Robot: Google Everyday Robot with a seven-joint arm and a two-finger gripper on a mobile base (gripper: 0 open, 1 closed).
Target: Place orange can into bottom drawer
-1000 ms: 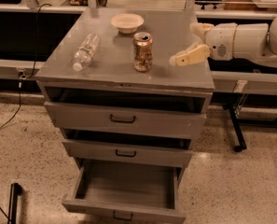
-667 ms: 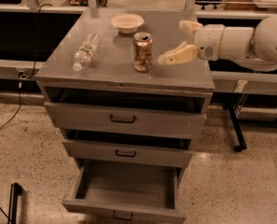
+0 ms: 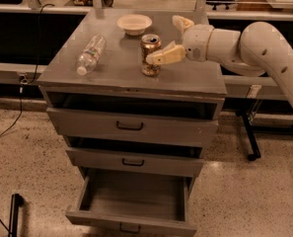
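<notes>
- One step is in hand: the approach to the grasp, with nothing lifted yet. The orange can (image 3: 151, 69) stands upright on the grey surface (image 3: 200, 80), near its middle, with a plastic bottle (image 3: 91, 55) lying to its left.
- Reaching in from the right, the hand (image 3: 163, 39) is spread wide. Its near finger (image 3: 164, 57) crosses in front of the can's upper body, and the far finger (image 3: 181, 22) sits behind and to the right, near the white bowl (image 3: 134, 23). I cannot tell whether the near finger touches the can.
- Below, the bottom drawer (image 3: 131, 223) is pulled well out, and the two drawers above it are only slightly ajar.
- Next, I judge, the hand must shift left until the can lies squarely between the fingers. It should then close without tipping the can, lift it clear, and carry it past the front edge and down into the drawer.
</notes>
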